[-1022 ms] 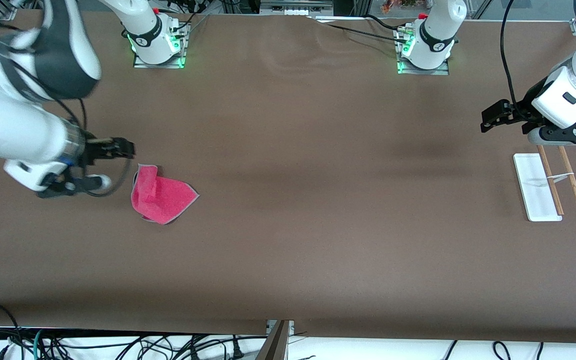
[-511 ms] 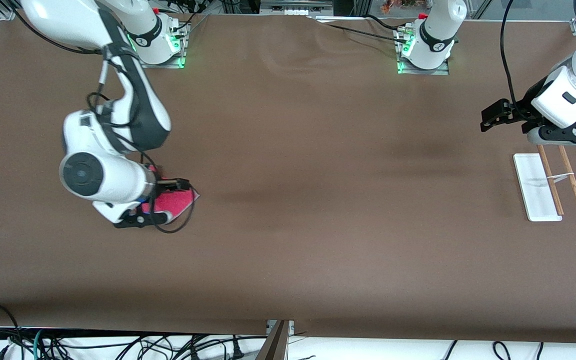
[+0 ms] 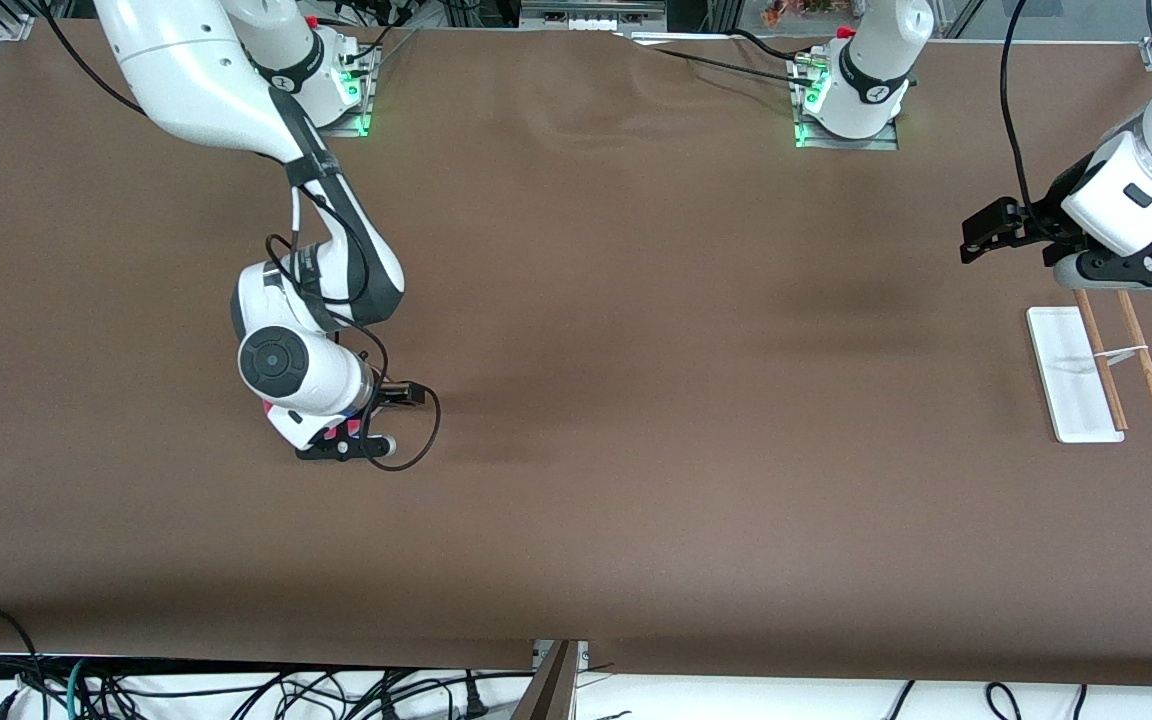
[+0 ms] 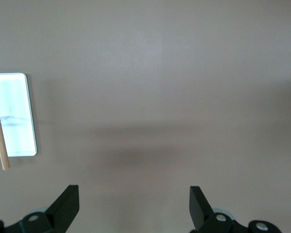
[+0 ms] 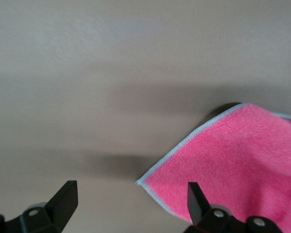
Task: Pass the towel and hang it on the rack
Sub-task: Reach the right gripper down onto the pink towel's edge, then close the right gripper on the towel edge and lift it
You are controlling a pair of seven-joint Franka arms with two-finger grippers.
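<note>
**Right arm swings in over the towel, nothing gripped yet**

The right gripper (image 5: pixel 128 206) has its jaws spread wide, with bare table between the two dark fingertips (image 5: pixel 63 199) at the bottom of the right wrist view; the towel (image 5: pixel 233 160) lies pink face up in that picture's lower right, one pale-edged corner pointing toward the gap and the cloth running under one fingertip. The left gripper (image 4: pixel 133 206) is spread as well and holds nothing.

A second ago the right arm stood at the left edge of the front view, clear of the cloth. It has since swept over it, and the right gripper (image 3: pixel 376 418) now hangs over the towel left of centre, toward the right arm's end of the table. My reading is that the approach is nearly done, and lowering and closing come next, so the pass has not begun.

In the front view the arm hides nearly all the towel (image 3: pixel 332 432), leaving only slivers of pink; the right wrist view alone shows its corner and edging. The rack (image 3: pixel 1076 375) sits at the right edge of the front view, and the left gripper (image 3: pixel 986 235) waits just above it. The left wrist view catches only the rack (image 4: pixel 14 114) base and one rod at its left edge.
</note>
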